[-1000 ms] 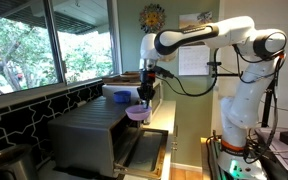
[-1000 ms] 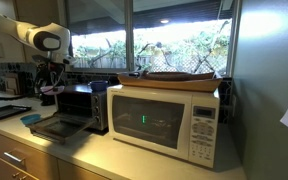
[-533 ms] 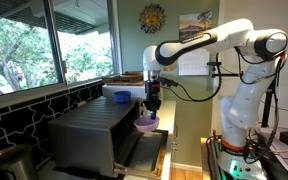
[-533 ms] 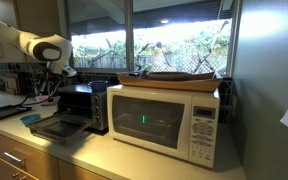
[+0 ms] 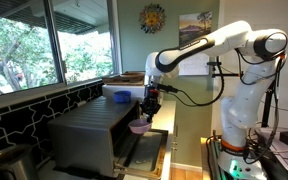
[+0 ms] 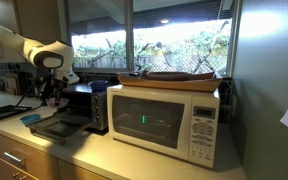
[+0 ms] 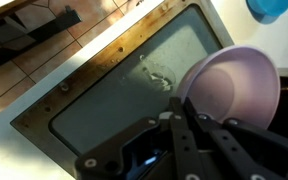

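One view, the wrist's, shows the gripper (image 7: 184, 108) pinching the lilac bowl (image 7: 236, 85).

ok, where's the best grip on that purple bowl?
Take the purple bowl by its rim, from above, one finger inside and one outside. Its wall is thin and its mouth faces up; the claw pinches it that way now, over the oven door.
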`<state>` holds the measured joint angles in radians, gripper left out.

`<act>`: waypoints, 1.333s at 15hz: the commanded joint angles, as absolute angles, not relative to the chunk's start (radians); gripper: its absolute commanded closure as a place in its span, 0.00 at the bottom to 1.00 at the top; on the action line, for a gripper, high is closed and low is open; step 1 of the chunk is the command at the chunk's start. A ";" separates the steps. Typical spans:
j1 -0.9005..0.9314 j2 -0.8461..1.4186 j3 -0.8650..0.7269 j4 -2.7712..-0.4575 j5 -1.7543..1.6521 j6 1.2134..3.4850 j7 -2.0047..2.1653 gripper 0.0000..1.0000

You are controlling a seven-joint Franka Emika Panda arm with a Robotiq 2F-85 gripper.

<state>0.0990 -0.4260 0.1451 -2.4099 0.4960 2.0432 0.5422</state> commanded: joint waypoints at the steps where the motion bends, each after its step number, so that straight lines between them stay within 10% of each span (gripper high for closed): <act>1: 0.077 -0.454 0.171 -2.467 0.526 2.134 0.665 0.99; 20: 0.089 -0.391 0.224 -2.459 0.456 2.375 1.047 0.99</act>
<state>0.0909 -0.4100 0.2054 -2.4637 0.4876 2.3384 0.9983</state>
